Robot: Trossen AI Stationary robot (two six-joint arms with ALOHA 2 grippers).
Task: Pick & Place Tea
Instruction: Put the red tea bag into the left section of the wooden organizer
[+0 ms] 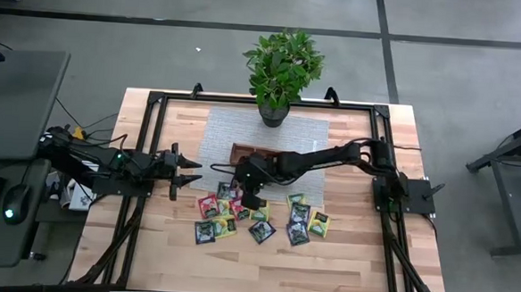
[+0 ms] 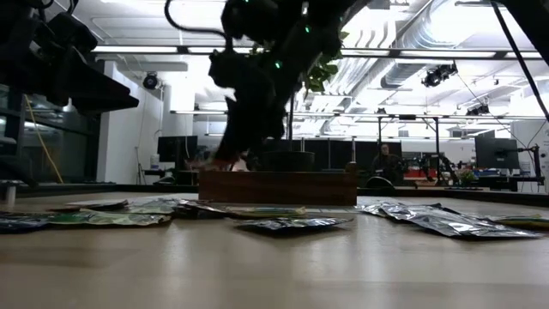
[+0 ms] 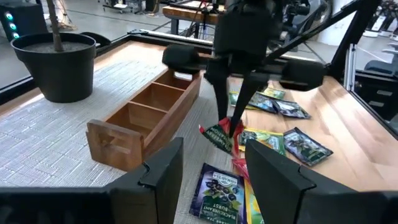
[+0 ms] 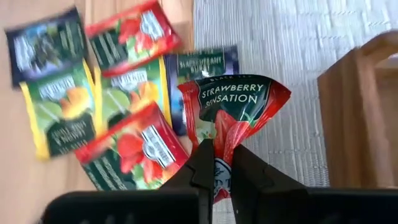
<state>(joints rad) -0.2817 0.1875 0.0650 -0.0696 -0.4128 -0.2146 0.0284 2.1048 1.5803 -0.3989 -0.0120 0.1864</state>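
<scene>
Right gripper (image 4: 222,163): it hung over the left end of the pile, just beside the near side of the wooden tray (image 3: 144,112). Its jaws were pinched tight on one red tea bag (image 4: 235,111).

Red tea bag: it was lifted off the table and hung from the fingers. The jaws held it by one edge. The packet crumpled where it was squeezed, so it looked thin and soft.

How it would handle: it looked very light, and it bent easily. The shiny wrap looked slippery, so it might slide out. A hold nearer the middle of an edge would likely be safer than a corner.

Other tea bags (image 1: 261,222): red, yellow-green and dark ones lay flat on the table, near the front of the tray. Some overlapped each other.

Wooden tray: it sat on the grey mat (image 1: 221,130), with three open boxes in a row. No tea was inside.

Left gripper (image 1: 190,174): it waited to the left of the pile, holding nothing. Its jaws were spread apart.

Plant pot (image 1: 274,114): it stood at the far side of the mat.
</scene>
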